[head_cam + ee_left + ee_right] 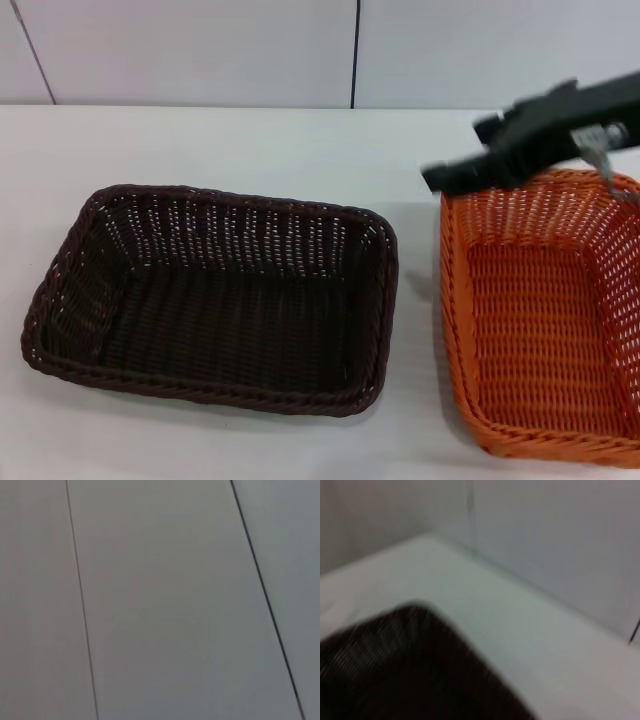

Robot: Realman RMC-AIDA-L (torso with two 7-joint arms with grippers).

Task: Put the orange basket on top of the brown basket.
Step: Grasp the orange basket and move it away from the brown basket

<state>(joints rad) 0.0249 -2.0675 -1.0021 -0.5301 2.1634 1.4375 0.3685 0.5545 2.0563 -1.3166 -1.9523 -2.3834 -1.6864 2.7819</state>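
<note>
So far nothing is stacked: the orange basket [545,320] sits at three o'clock of the brown basket [215,295], while the right gripper [445,178], fingers open, hovers at its far rim.

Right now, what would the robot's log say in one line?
stage: approach | right end effector: above orange basket's far rim | brown basket: apart, to its left | left arm: out of view | stacked: no

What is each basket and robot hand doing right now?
orange basket: upright on the table, empty, beside the brown one, not stacked.
brown basket: upright on the table, empty, nothing on top.
right gripper: above the orange basket's far rim, holding nothing.
left gripper: out of sight.
</note>
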